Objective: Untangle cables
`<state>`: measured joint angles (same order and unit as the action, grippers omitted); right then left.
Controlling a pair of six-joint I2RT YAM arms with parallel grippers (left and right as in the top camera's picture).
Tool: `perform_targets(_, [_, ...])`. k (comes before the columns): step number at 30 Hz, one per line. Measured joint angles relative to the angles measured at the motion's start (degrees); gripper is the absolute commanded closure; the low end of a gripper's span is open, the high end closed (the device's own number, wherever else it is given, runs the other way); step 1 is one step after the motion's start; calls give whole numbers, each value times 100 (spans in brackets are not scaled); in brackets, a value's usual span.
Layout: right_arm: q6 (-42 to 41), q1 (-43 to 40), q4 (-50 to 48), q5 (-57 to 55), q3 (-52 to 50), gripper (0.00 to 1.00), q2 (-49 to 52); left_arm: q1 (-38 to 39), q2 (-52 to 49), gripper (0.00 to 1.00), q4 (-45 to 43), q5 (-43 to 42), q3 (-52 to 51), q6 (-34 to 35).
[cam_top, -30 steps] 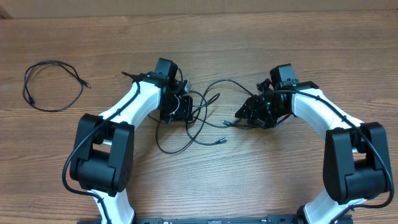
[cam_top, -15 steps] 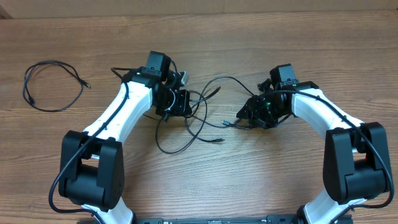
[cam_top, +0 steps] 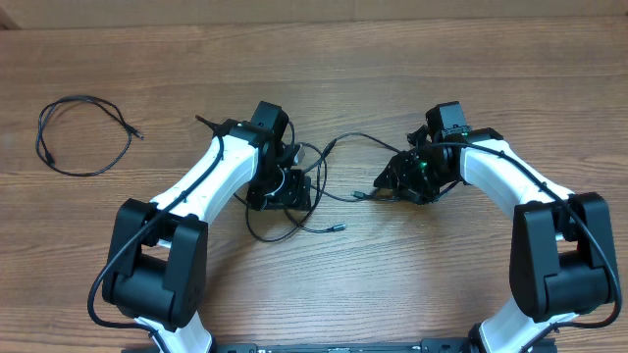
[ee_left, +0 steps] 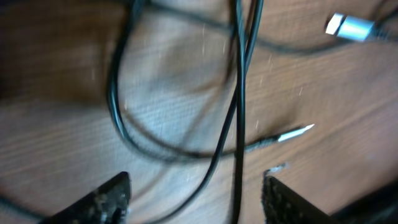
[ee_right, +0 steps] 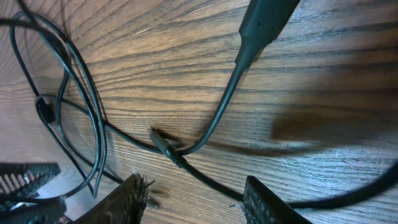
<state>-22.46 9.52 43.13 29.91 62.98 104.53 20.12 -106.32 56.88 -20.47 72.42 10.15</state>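
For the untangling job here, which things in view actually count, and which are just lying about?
Belong to the job:
- tangled cables in the centre

Just there:
- single cable looped on its own at far left
- wooden table
- thick black wires on the arms themselves

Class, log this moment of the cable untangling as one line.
left end effector: open above tangled cables | right end effector: open, straddling one cable | spare cable: looped apart, far left
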Motion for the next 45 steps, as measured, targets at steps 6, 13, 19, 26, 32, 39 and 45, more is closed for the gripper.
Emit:
perform_targets(6, [-2,0,-2,-15,0,48,0,0,-11,28,1215,83,855,-468])
perform_targets(13, [0,0,-2,-15,0,48,0,0,-11,26,691,249,1357,-566])
perform_targets(19, [0,0,-7,-15,0,48,0,66,-122,30,-262,417,1366,-391])
perform_targets(26, [0,0,-2,-168,0,48,0,260,-566,86,-334,538,1366,-264])
perform_targets(32, [0,2,-4,-229,0,48,0,289,-813,69,-251,555,1370,-260])
perform_targets(39, [2,2,-13,-299,0,48,0,227,-813,62,579,564,2107,-284])
perform_targets(45, [-2,-2,-24,-656,0,46,0,192,-778,48,1187,225,2691,-361])
